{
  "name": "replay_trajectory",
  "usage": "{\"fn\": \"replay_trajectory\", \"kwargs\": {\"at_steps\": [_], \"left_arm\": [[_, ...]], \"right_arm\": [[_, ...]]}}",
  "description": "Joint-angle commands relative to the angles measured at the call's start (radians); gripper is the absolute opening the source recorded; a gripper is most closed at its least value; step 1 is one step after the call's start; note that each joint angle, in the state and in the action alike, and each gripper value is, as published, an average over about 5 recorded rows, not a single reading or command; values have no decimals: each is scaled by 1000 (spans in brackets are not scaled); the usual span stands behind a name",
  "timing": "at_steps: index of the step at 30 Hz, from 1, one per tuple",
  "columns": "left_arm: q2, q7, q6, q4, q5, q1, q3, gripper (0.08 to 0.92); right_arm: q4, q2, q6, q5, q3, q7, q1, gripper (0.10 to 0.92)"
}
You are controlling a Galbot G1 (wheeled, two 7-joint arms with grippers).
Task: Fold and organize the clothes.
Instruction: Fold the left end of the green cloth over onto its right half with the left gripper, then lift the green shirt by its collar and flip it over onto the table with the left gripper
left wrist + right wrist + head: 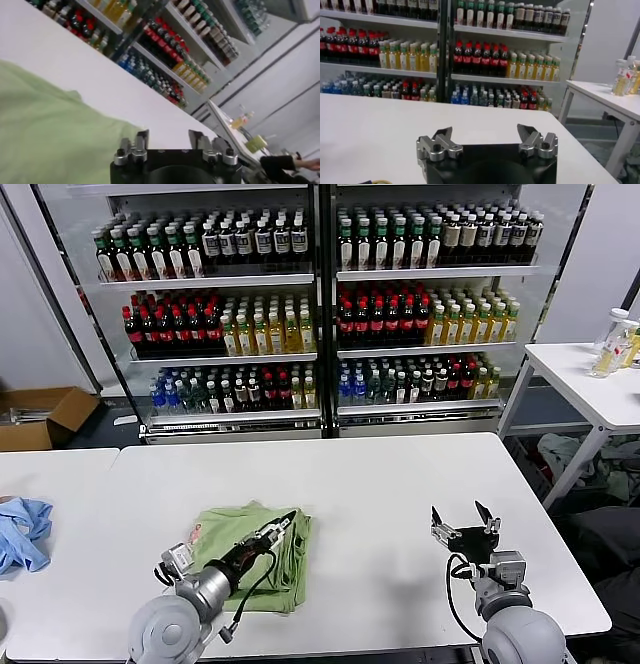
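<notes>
The light green polo shirt (262, 569) lies folded into a compact bundle on the white table (380, 484), left of centre near the front edge. A small reddish patch shows at its left edge. My left gripper (288, 521) is open and empty, hovering over the shirt's far right corner. In the left wrist view the green cloth (45, 130) fills one side and the gripper (170, 137) sits at the cloth's edge over bare table. My right gripper (465, 519) is open and empty above bare table to the right of the shirt, and it also shows in the right wrist view (487, 135).
A light blue garment (22, 532) lies at the far left on the adjoining table. Glass-door coolers full of bottles (320, 314) stand behind. A second white table (590, 384) with bottles is at the right. A cardboard box (40, 416) sits on the floor at the left.
</notes>
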Motion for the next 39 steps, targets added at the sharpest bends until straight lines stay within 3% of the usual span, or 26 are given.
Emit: {"fn": "replay_trajectory", "kwargs": {"at_steps": [1, 8, 11, 21, 34, 39], "left_arm": [[36, 20, -32, -71, 137, 92, -158, 577], [74, -23, -110, 32, 375, 150, -260, 776], [75, -28, -130, 76, 457, 153, -259, 815], [62, -27, -131, 164, 520, 124, -215, 823], [40, 20, -64, 163, 335, 104, -186, 823], [31, 23, -52, 201, 245, 90, -195, 758]], "right_arm": [[2, 6, 2, 0, 0, 0, 0, 823], [6, 13, 5, -4, 0, 0, -5, 823], [6, 15, 5, -8, -2, 0, -6, 823], [13, 13, 6, -13, 6, 0, -20, 823], [22, 11, 6, -13, 18, 0, -31, 823], [24, 11, 7, -13, 21, 0, -35, 823]]}}
